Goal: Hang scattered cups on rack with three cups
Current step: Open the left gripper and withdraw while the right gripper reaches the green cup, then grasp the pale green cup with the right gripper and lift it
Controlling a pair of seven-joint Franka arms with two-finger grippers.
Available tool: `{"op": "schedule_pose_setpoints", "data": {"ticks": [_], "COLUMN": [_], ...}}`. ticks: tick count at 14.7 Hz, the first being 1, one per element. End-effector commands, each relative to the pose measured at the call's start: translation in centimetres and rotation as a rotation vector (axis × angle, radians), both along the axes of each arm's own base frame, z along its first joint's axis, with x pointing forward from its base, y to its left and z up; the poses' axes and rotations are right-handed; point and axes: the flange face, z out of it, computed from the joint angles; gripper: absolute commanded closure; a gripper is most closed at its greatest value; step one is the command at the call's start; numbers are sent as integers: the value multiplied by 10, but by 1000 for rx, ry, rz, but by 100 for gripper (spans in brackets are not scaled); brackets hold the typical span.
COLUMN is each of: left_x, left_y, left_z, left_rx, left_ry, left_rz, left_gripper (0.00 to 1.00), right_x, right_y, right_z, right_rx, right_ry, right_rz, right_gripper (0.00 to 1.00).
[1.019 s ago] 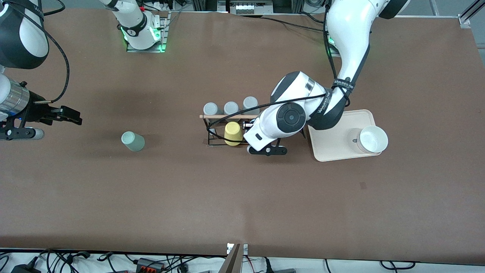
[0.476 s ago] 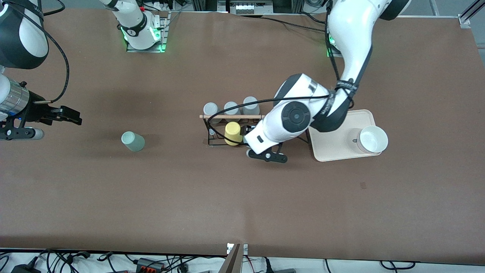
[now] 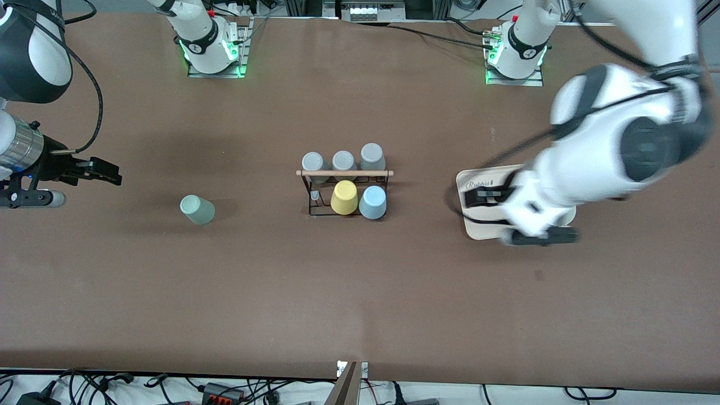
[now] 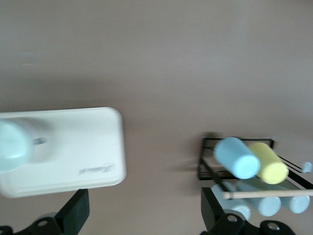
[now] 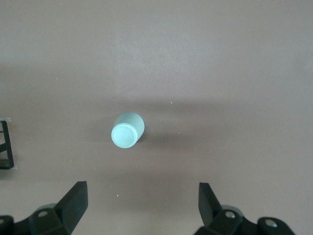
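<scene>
A wide brown bench point(image 3: 360, 292) is seen from above, with two robot arms based along its upper edge. One black wire rack point(image 3: 344, 191) with a wooden rod on top stands near the middle. Five cups are counted on it: three grey cups point(image 3: 343, 160) in the row farther from the front camera, and one yellow cup point(image 3: 345, 197) and one light blue cup point(image 3: 372, 202) side by side in the nearer row. One mint green cup point(image 3: 197, 210) stands alone on the bench, well apart from the rack, toward the right arm's end. One cream tray point(image 3: 478, 191) lies toward the left arm's end. The left gripper point(image 3: 534, 233) is held over the tray, blurred, its fingers point(image 4: 73, 215) spread wide and empty. The right gripper point(image 3: 98, 171) waits over bare bench near the mint green cup, its fingers point(image 5: 73, 203) also spread wide and empty.
</scene>
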Motion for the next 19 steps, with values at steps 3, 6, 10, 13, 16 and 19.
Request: {"op": "schedule_pose_setpoints", "data": {"ticks": [3,6,10,13,16,19], "left_x": [-26,-48,-89,-81,-72,-72], "left_y": [74,80,89,103,119,117], "left_z": [42,30,19,33,41,43], "left_rx": [45,72,84,148,147,147], "left_ry": [74,130,54,-14,-28,-31], "left_rz": [55,-15,-35,-157,-164,-158], "left_gripper": [0,0,0,0,0,0], "right_x": [16,14,19,22,14,3], "right_y": [16,21,63,79,78,74], "right_z": [-45,-91,-146,-181,-214,-233], "right_rx": [-6,-9,-22,-23,-26,-27], "right_ry": [30,13,33,21,48,56], "right_rz": [19,26,-9,16,16,12], "right_gripper": [0,0,0,0,0,0]}}
